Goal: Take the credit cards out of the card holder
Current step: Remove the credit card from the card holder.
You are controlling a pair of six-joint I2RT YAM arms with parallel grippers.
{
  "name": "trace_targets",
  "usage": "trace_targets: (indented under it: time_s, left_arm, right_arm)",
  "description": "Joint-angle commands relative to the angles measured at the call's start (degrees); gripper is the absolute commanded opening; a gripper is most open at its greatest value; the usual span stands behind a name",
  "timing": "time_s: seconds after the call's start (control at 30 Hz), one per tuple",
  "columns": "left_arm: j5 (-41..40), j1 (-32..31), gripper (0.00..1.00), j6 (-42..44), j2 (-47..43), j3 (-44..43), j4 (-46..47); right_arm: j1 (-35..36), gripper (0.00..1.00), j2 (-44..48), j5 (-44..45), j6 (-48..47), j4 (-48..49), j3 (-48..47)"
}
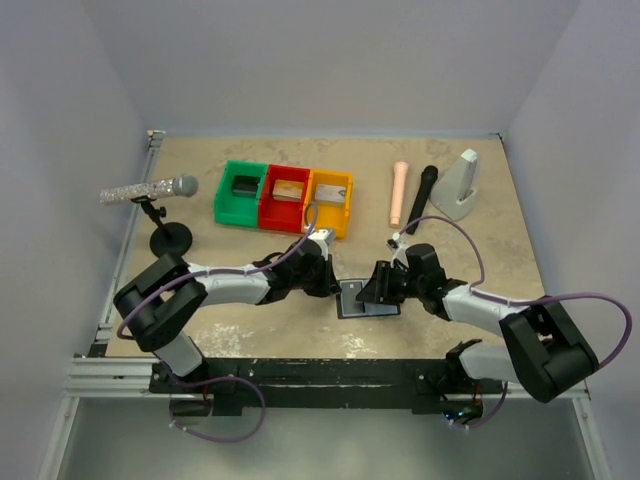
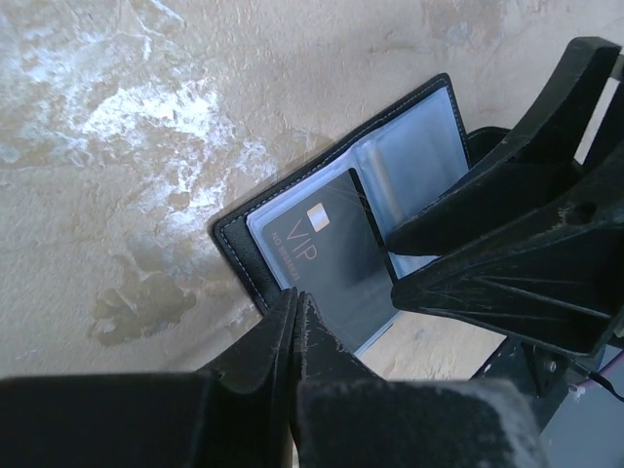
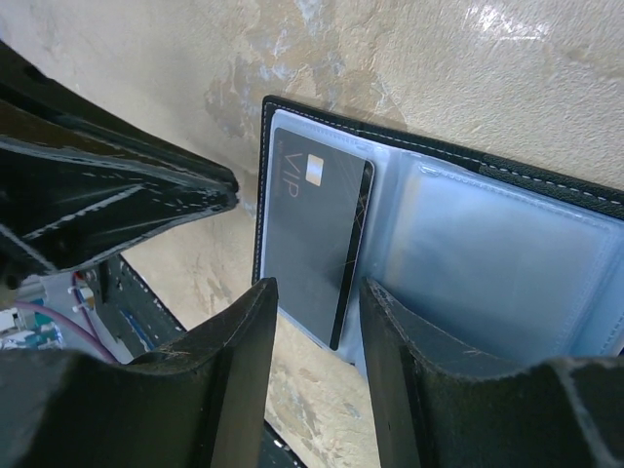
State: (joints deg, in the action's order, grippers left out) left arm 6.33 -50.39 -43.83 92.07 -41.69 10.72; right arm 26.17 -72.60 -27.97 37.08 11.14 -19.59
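- At the far left I saw a glittery microphone (image 1: 150, 189) on its stand.
- Next came the joined green, red and yellow bins (image 1: 262, 197), each with a small flat item inside.
- My left hand (image 2: 294, 302) had its fingers pressed together, tips at the edge of the wallet (image 2: 234, 239), by a corner of the card (image 2: 331, 253); I could not tell if they pinched anything.
- The wallet lay open on the tabletop (image 1: 520, 230) between both hands, with the dark card, marked VIP, in one clear sleeve.
- My right hand (image 3: 319, 285) had its fingers apart, straddling the card's end.
- A pink stick (image 1: 400, 193), a black stick (image 1: 421, 195) and a grey wedge (image 1: 462, 185) lay far right.
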Motion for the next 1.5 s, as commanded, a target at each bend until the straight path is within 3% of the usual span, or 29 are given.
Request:
trace_targets:
  time_s: [0.0, 0.2, 0.97, 1.47]
  left_arm:
    - [2.2, -0.23, 0.0, -1.43, 2.41, -0.41, 4.57]
    - [1.93, -0.23, 0.0, -1.6, 3.81, -0.23, 4.31]
    - [-0.18, -0.23, 0.0, -1.78, 5.84, 1.44, 3.17]
    - [0.09, -0.23, 0.0, -1.08, 8.47, 1.44, 2.99]
  right_arm:
    - [-0.33, 0.44, 2.19, 1.6, 0.36, -0.15, -0.27]
    - [-0.16, 0.44, 4.57, 1.25, 0.72, -1.11, -1.23]
    - [-0.16, 0.44, -2.9, -3.24, 1.24, 4.07, -1.5]
    - [-0.16, 0.38, -3.95, -6.13, 4.49, 11.54, 0.17]
